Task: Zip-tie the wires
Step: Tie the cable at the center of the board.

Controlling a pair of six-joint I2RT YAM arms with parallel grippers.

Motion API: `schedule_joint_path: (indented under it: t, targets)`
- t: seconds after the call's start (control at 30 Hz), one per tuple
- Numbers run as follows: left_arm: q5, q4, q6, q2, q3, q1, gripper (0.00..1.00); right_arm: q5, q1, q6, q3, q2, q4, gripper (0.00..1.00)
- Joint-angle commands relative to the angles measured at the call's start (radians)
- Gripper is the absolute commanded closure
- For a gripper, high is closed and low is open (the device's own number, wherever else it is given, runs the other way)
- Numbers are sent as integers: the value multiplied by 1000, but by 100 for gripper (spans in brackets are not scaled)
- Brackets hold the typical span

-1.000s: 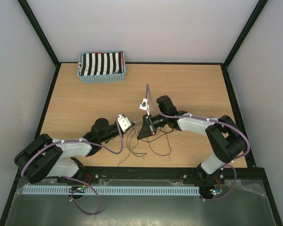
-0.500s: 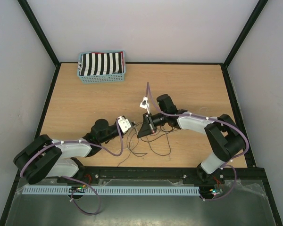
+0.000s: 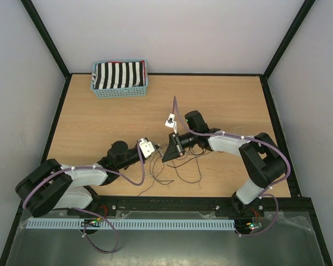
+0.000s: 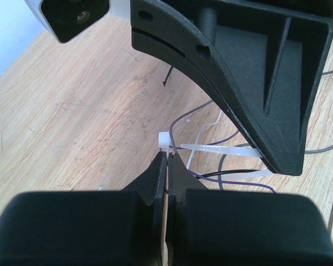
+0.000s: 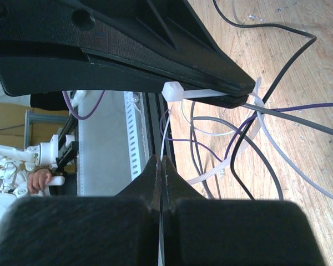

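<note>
- We see the wires (image 3: 180, 169) lying in loose curls on the table (image 3: 100, 122), just beside both arms' tips.
- Our left gripper (image 4: 166, 160) is clenched on the white zip tie (image 4: 211, 148) by its strap. Our right gripper (image 5: 160, 162) pinches what looks like the tie's thin tail.
- We judge cinching is in hand. Next, we need a steady pull apart, keeping every strand inside the loop.

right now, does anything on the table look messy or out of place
The wires sprawl in a loose, unbundled tangle on the table; a white zip tie runs among them, not yet cinched.
</note>
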Motion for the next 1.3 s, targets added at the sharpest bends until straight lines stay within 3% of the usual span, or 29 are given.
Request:
schedule_joint_path:
  t: [0.0,1.27]
  targets:
    - [-3,38,18,-7,-5,-6,100,-33,-1,3,30,1,1,100]
    - [-25,42,16,-12,-14,-28,100,-22,-23,6,41,-10,4,100]
